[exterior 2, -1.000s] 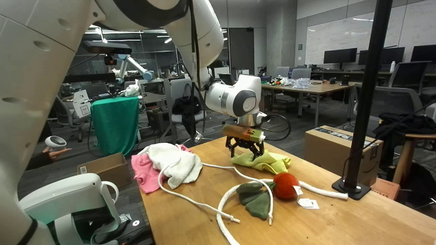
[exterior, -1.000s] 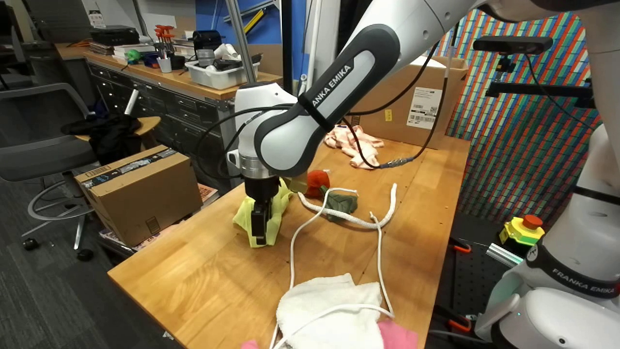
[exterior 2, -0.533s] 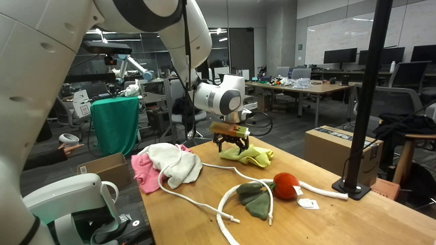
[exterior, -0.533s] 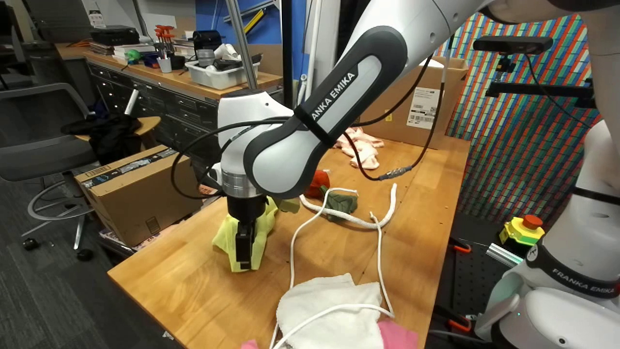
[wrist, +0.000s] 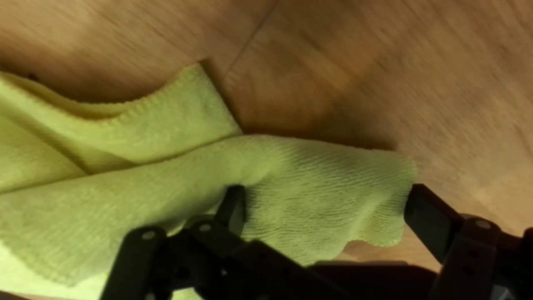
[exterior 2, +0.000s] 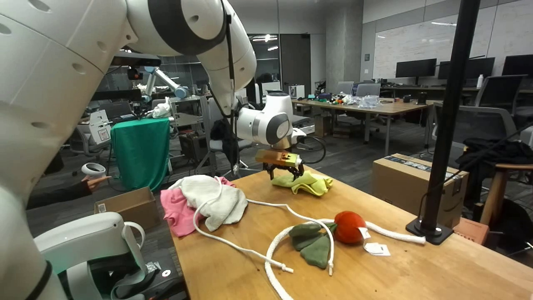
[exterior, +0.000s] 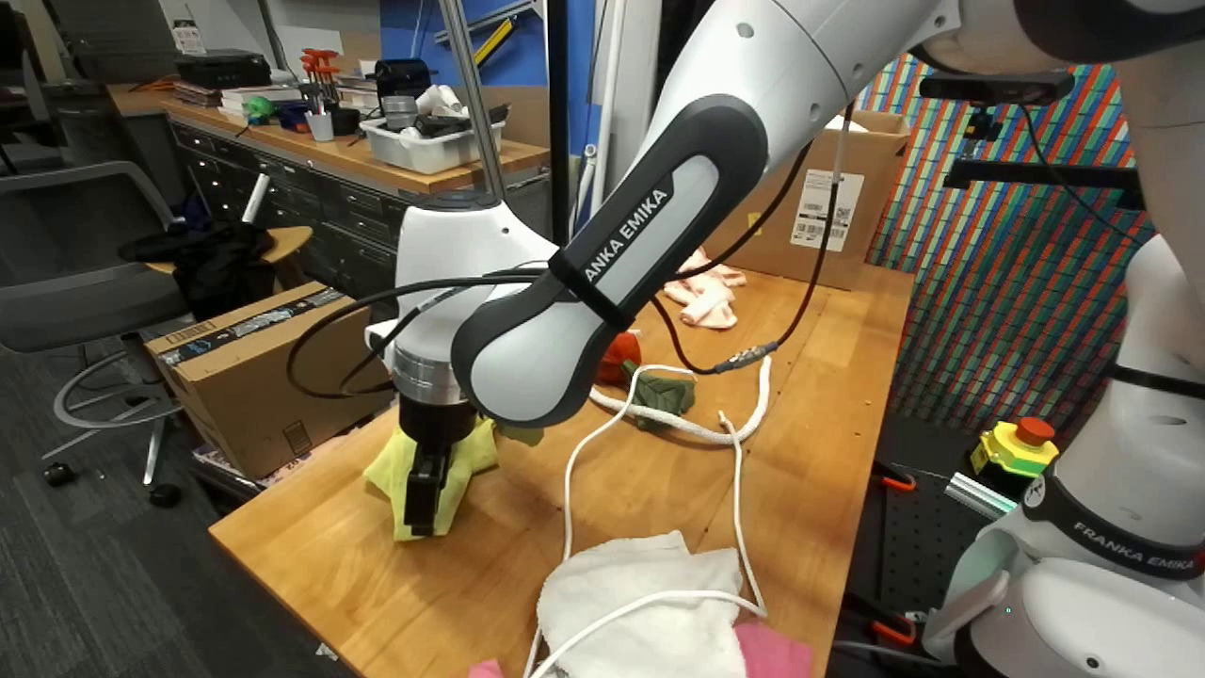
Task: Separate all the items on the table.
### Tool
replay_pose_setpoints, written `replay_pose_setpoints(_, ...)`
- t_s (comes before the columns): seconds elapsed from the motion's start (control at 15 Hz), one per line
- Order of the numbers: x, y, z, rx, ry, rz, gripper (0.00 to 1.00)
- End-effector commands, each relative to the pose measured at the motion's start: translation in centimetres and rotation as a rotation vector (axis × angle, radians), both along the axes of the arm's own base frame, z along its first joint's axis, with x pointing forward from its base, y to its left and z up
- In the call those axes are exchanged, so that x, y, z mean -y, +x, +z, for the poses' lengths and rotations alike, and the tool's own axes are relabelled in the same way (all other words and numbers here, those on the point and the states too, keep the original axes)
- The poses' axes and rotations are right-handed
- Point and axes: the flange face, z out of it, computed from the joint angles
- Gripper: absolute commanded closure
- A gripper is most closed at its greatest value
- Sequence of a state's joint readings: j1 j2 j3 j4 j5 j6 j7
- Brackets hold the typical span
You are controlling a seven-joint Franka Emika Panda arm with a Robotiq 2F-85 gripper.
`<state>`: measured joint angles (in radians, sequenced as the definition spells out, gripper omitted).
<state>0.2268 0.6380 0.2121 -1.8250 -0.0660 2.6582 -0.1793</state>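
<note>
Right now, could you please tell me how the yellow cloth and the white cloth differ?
The yellow cloth lies beneath the open gripper; the white cloth lies beneath a thin white cord. The yellow cloth rests directly on the table, while the white cloth partly covers a pink cloth. Both lie rumpled.

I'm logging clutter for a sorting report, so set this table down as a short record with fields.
Fingers: spread apart, part of the yellow cloth between them
Grip: not closed on anything
Stacked: white cloth on a pink cloth
Crossing: thin cord over the white cloth and across the thick rope
Side by side: red ball and green leafy piece; whether joined is unclear
Farther off: peach cloth near a large cardboard box
Sorting: not finished
</note>
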Motion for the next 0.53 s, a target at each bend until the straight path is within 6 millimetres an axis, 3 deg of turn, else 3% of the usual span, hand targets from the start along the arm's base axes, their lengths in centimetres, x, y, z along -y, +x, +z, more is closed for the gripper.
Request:
replay_pose_setpoints(0.0, -1.7, 1.3, -0.3, 0.030, 0.037, -0.039, 0.00)
replay_pose_setpoints(0.47, -5.9, -0.2, 0.6, 0.015, 0.083, -0.018, 0.00)
